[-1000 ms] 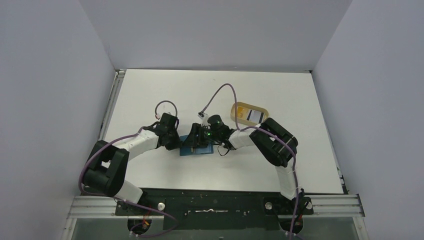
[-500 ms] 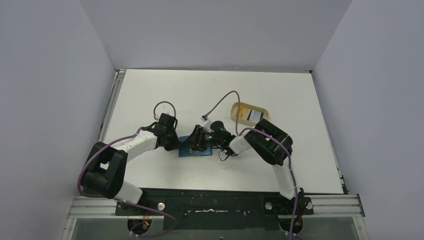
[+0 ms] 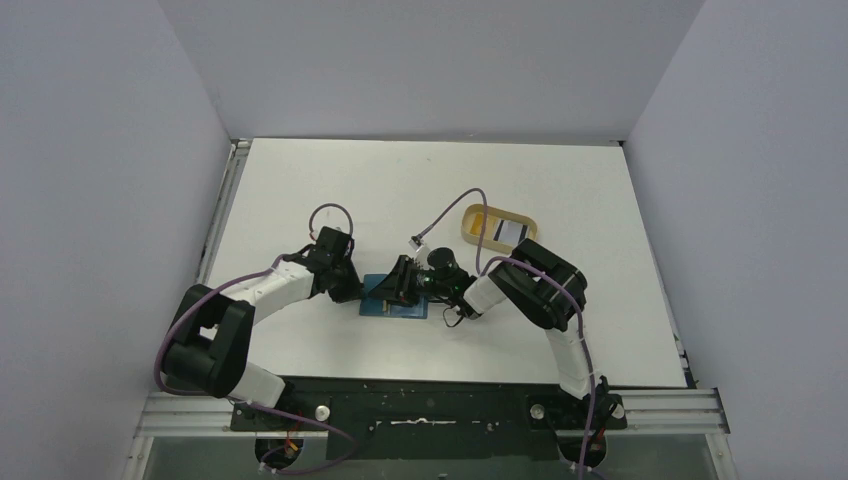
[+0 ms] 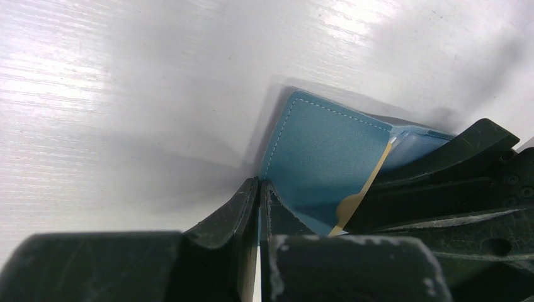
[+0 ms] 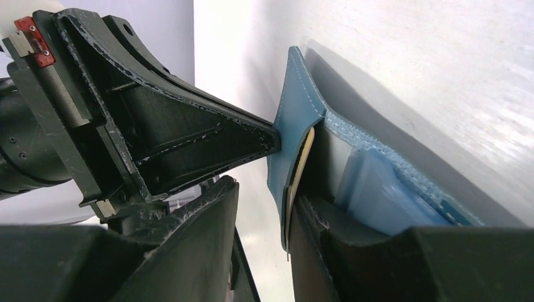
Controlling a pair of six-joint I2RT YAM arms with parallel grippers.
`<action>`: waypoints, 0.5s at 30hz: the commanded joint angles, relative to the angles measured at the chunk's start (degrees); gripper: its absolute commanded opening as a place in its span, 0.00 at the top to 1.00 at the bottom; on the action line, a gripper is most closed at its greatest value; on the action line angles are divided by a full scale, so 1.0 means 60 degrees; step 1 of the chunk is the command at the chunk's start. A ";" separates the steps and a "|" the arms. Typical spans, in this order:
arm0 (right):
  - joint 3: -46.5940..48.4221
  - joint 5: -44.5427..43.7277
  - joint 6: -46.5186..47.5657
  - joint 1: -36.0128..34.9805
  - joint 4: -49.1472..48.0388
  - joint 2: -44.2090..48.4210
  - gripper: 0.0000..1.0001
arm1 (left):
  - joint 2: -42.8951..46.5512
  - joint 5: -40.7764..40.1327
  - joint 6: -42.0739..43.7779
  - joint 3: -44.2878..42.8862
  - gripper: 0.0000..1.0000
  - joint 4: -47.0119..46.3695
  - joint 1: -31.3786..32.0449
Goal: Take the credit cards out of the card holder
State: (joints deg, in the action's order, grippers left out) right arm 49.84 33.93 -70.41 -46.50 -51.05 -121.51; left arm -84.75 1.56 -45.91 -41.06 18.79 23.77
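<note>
Roughly at the middle of the table [image 3: 330, 190], a little toward 6 o'clock, the teal card holder [image 3: 395, 310] lies open between the two arms. The left gripper [image 4: 259, 189] comes at it from 9 o'clock – its jaws are closed tight on the edge of the flap, with a sliver of teal showing between the fingertips in the left wrist view. This flap lies nearly flat on the tabletop, stitched edge down.

From 3 o'clock the right gripper [image 5: 267, 201] reaches in over the holder. Its jaws are parted and straddle the same flap: one finger sits on the paler blue inner side, against the pocket, while the other stands on the outer side with a strip of white table visible between it and the leather. A tan card [image 5: 299, 167] pokes out along the inner face of the flap, its thin edge just beside the inner finger – whether that finger actually touches the card I cannot tell.

Toward 2 o'clock from the holder, well apart from it, a tan oval tray [image 3: 476, 215] holds a white card [image 3: 508, 233] with a black band, lying flat.
</note>
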 commanded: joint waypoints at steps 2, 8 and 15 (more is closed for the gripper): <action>-0.0306 0.0588 -0.0132 0.0098 -0.1540 0.0726 0.67 | 0.0260 0.0188 -0.0109 -0.0102 1.00 -0.0897 -0.0080; -0.0592 0.0649 -0.0276 0.0397 -0.1920 0.0736 0.69 | 0.0218 0.0225 -0.0075 -0.0096 1.00 -0.0903 -0.0080; -0.0786 0.0780 -0.0263 0.0704 -0.1940 0.0961 0.69 | 0.0154 0.0230 -0.0054 -0.0122 1.00 -0.0904 -0.0080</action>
State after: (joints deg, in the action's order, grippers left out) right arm 45.71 36.58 -72.23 -43.29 -56.47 -121.05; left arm -84.75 4.14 -46.28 -41.06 16.25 23.79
